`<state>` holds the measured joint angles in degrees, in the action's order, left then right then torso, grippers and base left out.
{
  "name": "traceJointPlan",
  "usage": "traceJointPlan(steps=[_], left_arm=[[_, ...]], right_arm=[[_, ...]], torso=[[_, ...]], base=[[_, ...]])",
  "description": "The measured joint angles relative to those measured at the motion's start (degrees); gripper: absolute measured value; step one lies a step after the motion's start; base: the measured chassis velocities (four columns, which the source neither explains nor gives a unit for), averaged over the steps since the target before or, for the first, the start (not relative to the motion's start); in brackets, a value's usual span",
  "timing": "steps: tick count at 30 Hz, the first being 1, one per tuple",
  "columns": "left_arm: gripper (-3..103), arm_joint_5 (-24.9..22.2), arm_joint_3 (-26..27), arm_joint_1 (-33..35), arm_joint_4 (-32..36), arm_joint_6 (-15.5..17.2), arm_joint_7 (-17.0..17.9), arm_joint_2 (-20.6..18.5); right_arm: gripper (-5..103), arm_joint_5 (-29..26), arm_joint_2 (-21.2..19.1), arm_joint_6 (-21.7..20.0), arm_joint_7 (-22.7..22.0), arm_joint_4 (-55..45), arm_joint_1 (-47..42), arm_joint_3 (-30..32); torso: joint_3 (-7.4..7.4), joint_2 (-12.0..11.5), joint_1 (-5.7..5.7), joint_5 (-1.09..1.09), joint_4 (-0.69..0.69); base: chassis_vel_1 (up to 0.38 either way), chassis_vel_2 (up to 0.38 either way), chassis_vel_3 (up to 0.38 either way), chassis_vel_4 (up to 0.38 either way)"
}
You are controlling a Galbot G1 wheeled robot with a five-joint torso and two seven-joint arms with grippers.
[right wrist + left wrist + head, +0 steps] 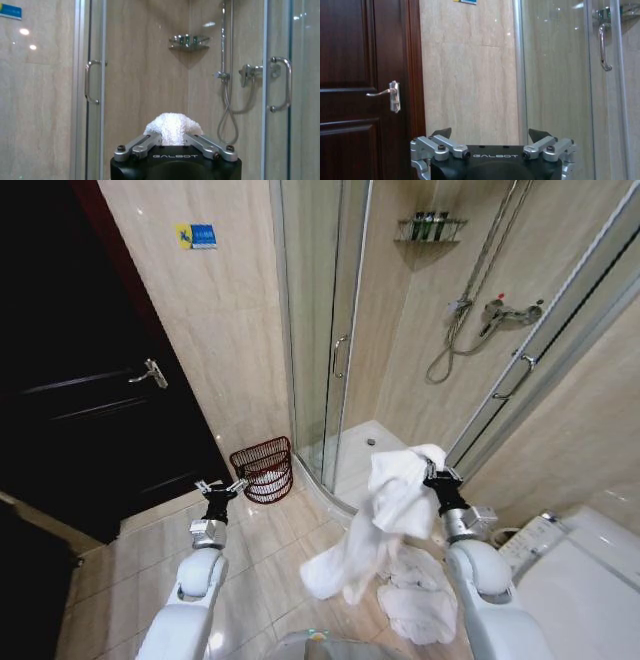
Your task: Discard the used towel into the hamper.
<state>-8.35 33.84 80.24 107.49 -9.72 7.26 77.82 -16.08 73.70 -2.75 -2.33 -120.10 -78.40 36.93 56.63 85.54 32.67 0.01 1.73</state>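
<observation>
A tiled bathroom was seen from the robot's head, looking down at a glossy beige floor (pixel 265 565). On the right side, the right gripper (pixel 437 472) was raised well above the shower threshold, its fingers clamped on a white towel (pixel 385 515). The towel bunched above and around the gripper and hung down in a long fold, its lower end reaching toward the floor in front of the robot. In the right wrist view, a tuft of the same towel (pixel 173 128) stood pinched between the two closed fingers, with the shower door handle (pixel 90 82) and shower hose (pixel 227 108) beyond. A second heap of white cloth (pixel 420 600) lay on the floor near the base of the right arm. On the left side, the left gripper (pixel 220 488) was held up with its fingers apart and nothing between them; the left wrist view showed those fingers spread in front of a dark wooden door (pixel 365 90) and a beige tiled wall (pixel 470 75). The hamper (pixel 263 469), a reddish-brown wire basket, stood on the floor against the wall just beside the curved glass shower enclosure (pixel 320 330), near the left gripper and well apart from the held towel. Something pale lay inside the hamper. A white toilet (pixel 580 570) sat at the far right.
</observation>
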Motion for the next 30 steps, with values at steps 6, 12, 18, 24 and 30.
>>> traceJointPlan(steps=[6, 12, 18, 24, 30], left_arm=[[100, 0.1, -0.4, 0.0, 0.9, 0.0, 0.3, 0.3], [100, 0.1, -1.2, -0.4, 1.9, 0.0, 2.5, 0.8], [100, 0.1, -2.6, -0.7, 3.9, 1.0, 4.8, 0.8], [100, 0.5, -3.2, -0.5, 5.2, 1.5, 4.9, 1.1], [100, 0.5, -4.2, -0.2, 7.0, 2.7, 6.4, 1.2]], right_arm=[[6, -1.9, -3.0, -1.6, -0.7, -3.6, 0.0, 0.3], [6, -5.2, -6.4, -2.8, -1.2, -4.8, 0.4, 1.3], [6, -9.9, -9.3, -5.6, -2.5, -7.5, 0.7, 2.4], [6, -12.7, -11.8, -8.0, -4.1, -11.1, 1.2, 3.3], [6, -16.2, -15.7, -10.2, -6.3, -14.3, 2.2, 3.9]], torso=[[0.0, 0.0, 0.0, -0.01, 0.0], [0.0, 0.0, 0.0, -0.01, 0.0], [0.0, 0.0, 0.0, -0.01, 0.0], [0.0, 0.0, 0.0, -0.02, 0.0], [0.0, 0.0, 0.0, -0.02, 0.0]], base=[[0.0, 0.0, 0.0, 0.0], [0.0, 0.0, 0.0, 0.0], [0.0, 0.0, 0.0, 0.0], [0.0, 0.0, 0.0, 0.0], [0.0, 0.0, 0.0, 0.0]])
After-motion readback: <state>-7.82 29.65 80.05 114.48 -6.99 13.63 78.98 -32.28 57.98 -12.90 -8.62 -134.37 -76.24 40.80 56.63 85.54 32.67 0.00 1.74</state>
